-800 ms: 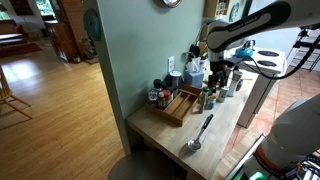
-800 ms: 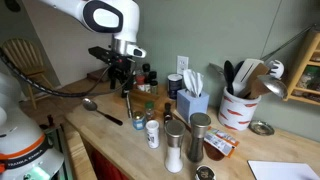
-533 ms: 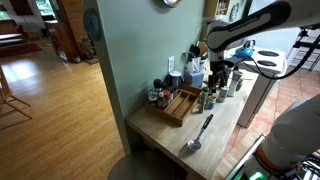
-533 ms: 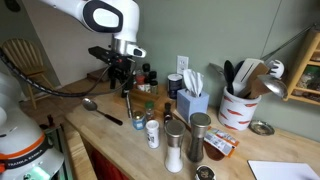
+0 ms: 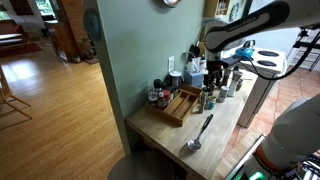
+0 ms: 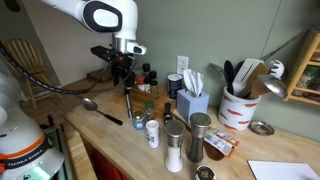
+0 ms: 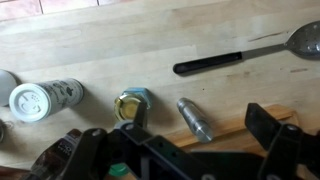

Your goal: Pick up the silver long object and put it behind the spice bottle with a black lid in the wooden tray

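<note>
Spoon [image 5: 200, 133] lying flat on the counter [image 5: 163, 129], outside the wooden tray [image 5: 180, 105]; gripper [image 6: 122, 80] hangs over small bottles [image 7: 40, 98], jaws spread wide, holding nothing.

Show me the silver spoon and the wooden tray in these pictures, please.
silver spoon [image 7: 304, 38]: wrist view, on its round bowl.
wooden tray [image 5: 172, 118]: exterior view, on its near end wall.

A blue tissue box [image 6: 190, 103] and white utensil crock [image 6: 238, 108] stand along the table's [image 6: 108, 128] back edge; two steel shakers [image 6: 174, 148] stand near its front edge.
</note>
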Motion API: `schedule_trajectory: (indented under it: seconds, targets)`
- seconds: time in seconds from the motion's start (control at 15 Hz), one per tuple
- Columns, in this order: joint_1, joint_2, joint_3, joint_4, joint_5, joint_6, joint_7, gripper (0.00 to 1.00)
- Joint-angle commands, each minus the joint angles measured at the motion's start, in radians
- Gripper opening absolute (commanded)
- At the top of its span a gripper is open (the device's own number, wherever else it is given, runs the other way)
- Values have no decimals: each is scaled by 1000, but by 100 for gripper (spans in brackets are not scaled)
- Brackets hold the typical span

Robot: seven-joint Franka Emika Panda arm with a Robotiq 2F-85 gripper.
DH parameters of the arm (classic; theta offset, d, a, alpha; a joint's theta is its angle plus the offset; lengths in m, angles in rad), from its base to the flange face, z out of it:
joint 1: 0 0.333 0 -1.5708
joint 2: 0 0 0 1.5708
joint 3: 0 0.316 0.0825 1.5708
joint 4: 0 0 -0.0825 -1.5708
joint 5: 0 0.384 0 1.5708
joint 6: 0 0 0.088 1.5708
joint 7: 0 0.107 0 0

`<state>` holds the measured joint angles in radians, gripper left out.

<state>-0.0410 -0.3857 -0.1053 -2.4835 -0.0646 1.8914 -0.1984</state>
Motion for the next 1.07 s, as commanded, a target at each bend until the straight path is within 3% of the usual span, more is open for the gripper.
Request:
schedule_trajectory:
  seconds: [0.0, 0.53, 1.0]
  targets:
    - [19, 4, 29, -17, 50, 58, 55, 100]
    - [4, -20, 10, -147, 153, 246, 75, 100]
    - [-7, -14, 28, -219, 134, 401, 145, 100]
